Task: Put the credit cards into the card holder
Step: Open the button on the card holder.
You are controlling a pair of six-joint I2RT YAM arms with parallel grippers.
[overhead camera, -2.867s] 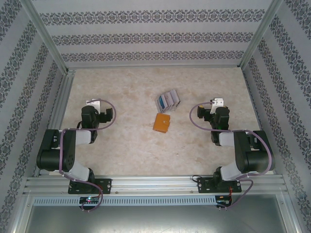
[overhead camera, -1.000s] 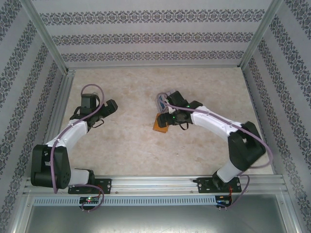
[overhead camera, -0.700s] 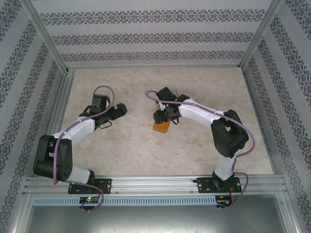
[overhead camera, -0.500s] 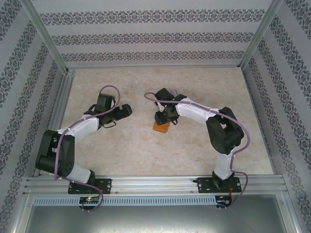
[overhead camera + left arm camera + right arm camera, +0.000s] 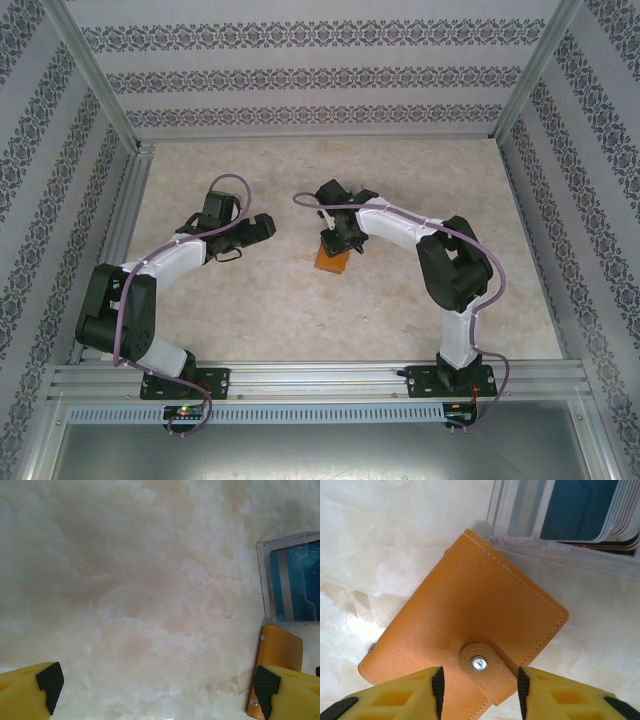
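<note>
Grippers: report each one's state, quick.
Left gripper: open, holding nothing.
Right gripper: jaws half-open astride the snap tab of the flat orange leather-like wallet; grip cannot be told.

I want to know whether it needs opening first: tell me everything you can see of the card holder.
The card holder is an orange-tan, leather-like wallet with pale edge stitching, small corner rivets and a strap tab fastened by a metal snap. It lies closed and flat on the marbled table, one corner at the clear card case. The right gripper straddles the tab; actual contact is unclear.
</note>
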